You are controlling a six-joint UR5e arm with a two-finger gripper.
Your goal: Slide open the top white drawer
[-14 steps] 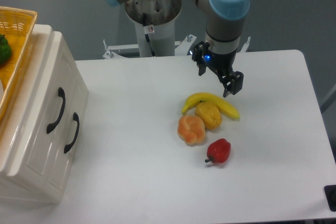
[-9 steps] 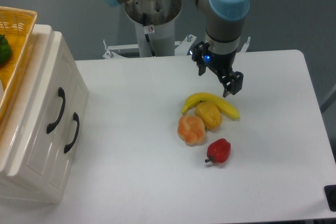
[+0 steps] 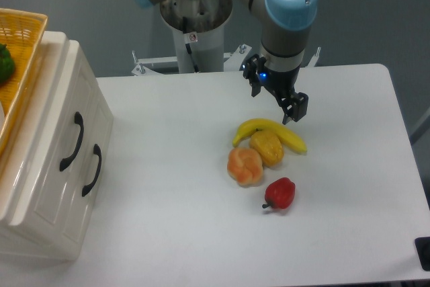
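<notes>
The cream-white cabinet [image 3: 40, 186] stands at the table's left edge with its panelled front facing right. The top white drawer [image 3: 57, 122] is shut flush, and its black curved handle [image 3: 72, 141] sits up and left of the lower drawer's matching handle [image 3: 92, 170]. My gripper [image 3: 275, 101] hangs over the far middle of the table, well right of the cabinet and high above the table. It is open and holds nothing.
A banana [image 3: 269, 130], a yellow pepper [image 3: 267, 148], an orange fruit [image 3: 244, 165] and a red pepper [image 3: 280, 193] lie grouped at mid-table. A yellow wicker basket [image 3: 20, 45] with a green item [image 3: 5, 63] sits on the cabinet. The arm's base [image 3: 196, 28] stands at the back.
My gripper has shifted very slightly to the left. The drawers and fruit have not moved.
</notes>
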